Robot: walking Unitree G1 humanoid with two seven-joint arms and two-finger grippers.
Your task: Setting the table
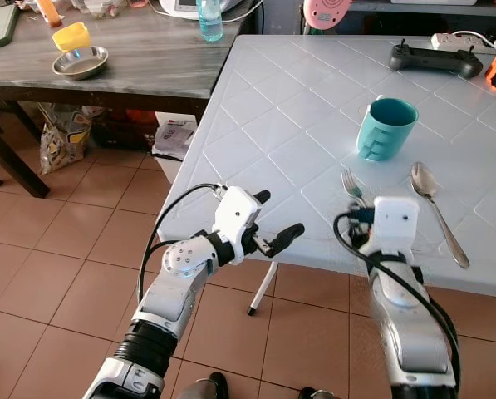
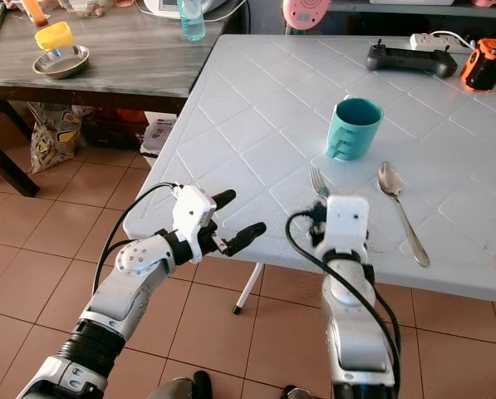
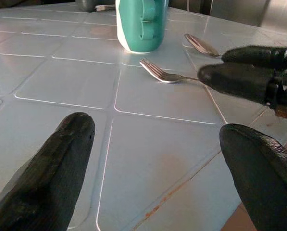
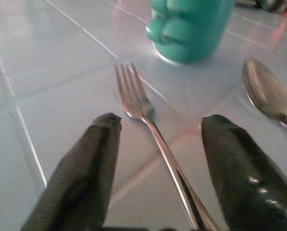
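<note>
Head stereo pair looks down at table (image 1: 281,125); wrist cameras close, low, sharing fork (image 4: 138,103).

Using the cup (image 1: 385,127) as the anchor: it sits on the near table (image 1: 256,125), with the fork (image 1: 351,184) just in front of it and the spoon (image 1: 434,208) in front and off to the right. Behind the cup, toward the far edge, there's a controller (image 1: 434,58). Way off to the left of the cup is a second table (image 1: 148,62) with a bowl (image 1: 80,62) and a bottle (image 1: 209,20) on it.
</note>
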